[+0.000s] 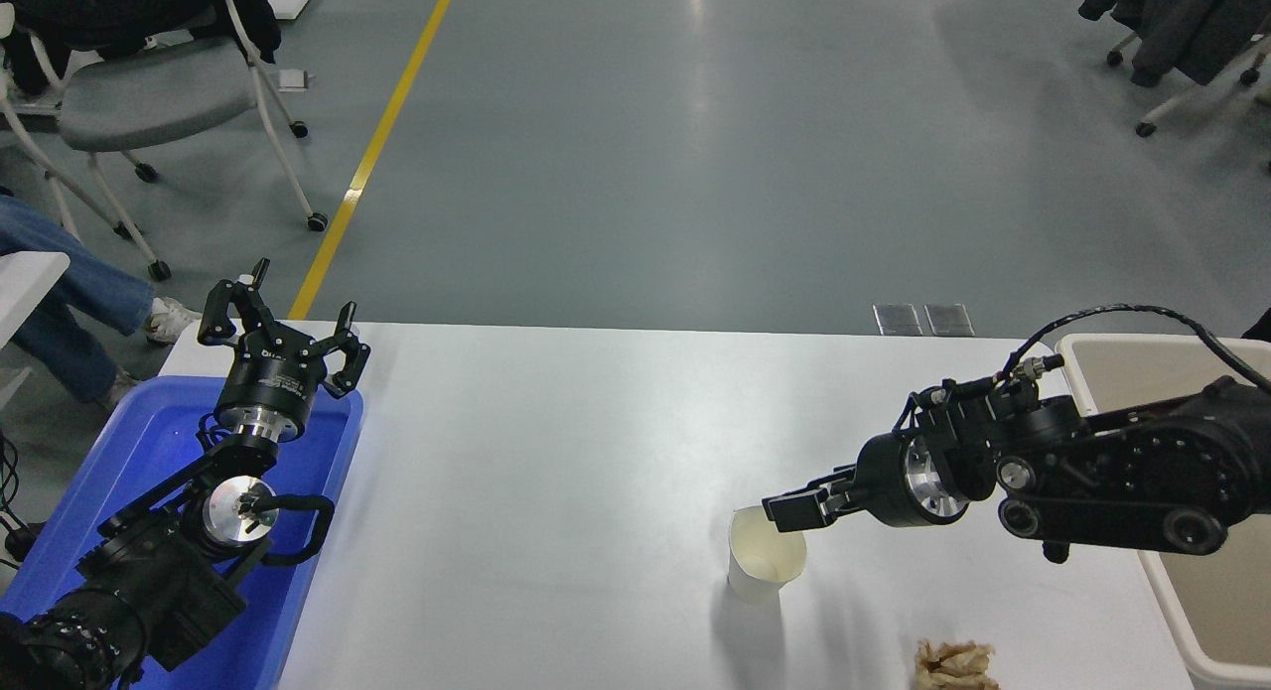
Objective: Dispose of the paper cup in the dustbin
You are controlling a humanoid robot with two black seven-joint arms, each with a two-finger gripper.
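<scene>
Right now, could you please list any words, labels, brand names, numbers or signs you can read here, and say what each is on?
Nothing here can be read.
Left end effector: small white marking on its black body, too blurred to read.
Paper cup: plain, no print.
Dustbin: no label visible.
Blue tray: no label visible.

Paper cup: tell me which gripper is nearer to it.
Right. The right gripper is at the paper cup rim, coming in from its right. The left gripper is parked far off to its left, over the blue tray.

Bright, even overhead light; sharp focus, soft floor (695,124) glare.
</scene>
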